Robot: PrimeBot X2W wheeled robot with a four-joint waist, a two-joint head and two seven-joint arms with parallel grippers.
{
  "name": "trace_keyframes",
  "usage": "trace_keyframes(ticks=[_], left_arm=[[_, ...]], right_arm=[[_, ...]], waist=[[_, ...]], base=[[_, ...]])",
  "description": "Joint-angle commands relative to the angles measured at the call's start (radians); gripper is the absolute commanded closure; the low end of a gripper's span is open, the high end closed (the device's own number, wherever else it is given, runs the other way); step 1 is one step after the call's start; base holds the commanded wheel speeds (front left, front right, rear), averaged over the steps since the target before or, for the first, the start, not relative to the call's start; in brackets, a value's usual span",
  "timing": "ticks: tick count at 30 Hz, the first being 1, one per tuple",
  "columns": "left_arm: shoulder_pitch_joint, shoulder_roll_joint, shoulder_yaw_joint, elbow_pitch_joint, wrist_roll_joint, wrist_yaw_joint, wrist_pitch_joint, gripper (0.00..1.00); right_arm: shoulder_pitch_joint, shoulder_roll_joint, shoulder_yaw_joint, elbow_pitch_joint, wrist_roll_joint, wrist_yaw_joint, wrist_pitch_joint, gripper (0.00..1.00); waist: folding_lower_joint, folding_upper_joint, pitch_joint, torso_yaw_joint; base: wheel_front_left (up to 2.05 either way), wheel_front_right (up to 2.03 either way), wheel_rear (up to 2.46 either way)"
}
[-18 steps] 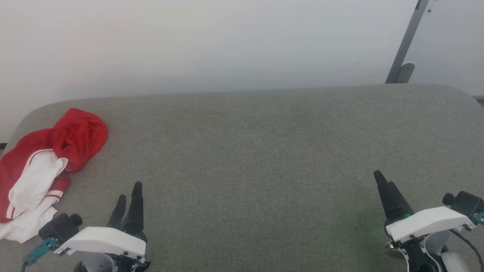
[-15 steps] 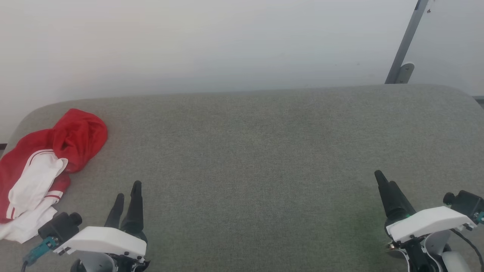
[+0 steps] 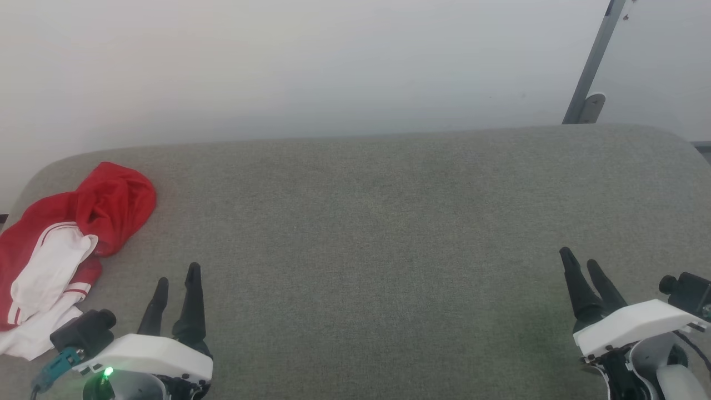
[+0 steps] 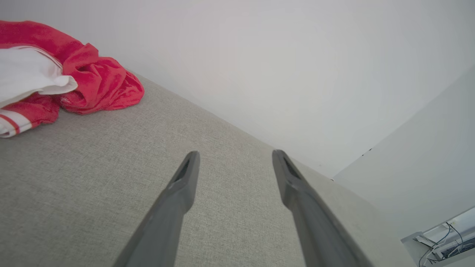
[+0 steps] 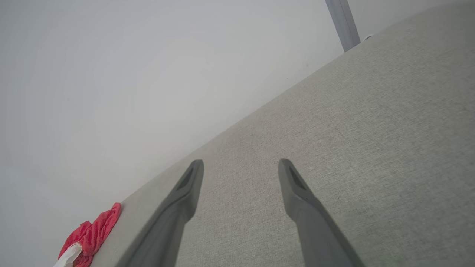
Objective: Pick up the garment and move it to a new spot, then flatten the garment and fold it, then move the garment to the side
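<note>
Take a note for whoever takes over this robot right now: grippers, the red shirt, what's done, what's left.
The left gripper is open and holds nothing, near the garment.
The right gripper is open and holds nothing, at the far right.
The garment lies crumpled at the left end of the grey padded surface, with neither gripper touching it.
Done: nothing yet.
Left: pick it up, move it, flatten, fold, set aside.

I see the garment (image 3: 72, 233) as bright red with plain white sleeve ends and thin red-and-white striped bands; the bench (image 3: 377, 222) is a uniform grey-green weave. My left claw (image 3: 178, 275) and right claw (image 3: 579, 258) have near-black fingers (image 3: 191, 311) under white housings (image 3: 150, 355), a green light (image 3: 108, 371) glowing on the left one, and the wall (image 3: 278, 66) is pale grey.
</note>
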Motion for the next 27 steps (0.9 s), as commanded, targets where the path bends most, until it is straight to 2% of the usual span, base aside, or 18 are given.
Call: trace_keyframes(ticks=[1,27], left_arm=[[0.006,0.011,0.004,-0.015,0.032,-0.005,-0.01,0.0],[0.027,0.025,-0.007,-0.047,0.272,-0.003,-0.075,0.0]], right_arm=[[-0.024,-0.011,-0.001,-0.014,-0.023,0.001,-0.008,0.0],[-0.028,-0.051,0.01,-0.038,-0.258,0.001,-0.034,0.0]], waist=[[0.0,0.0,0.0,0.0],[0.0,0.0,-0.008,0.002]], base=[[0.0,0.0,0.0],[0.0,0.0,0.0]])
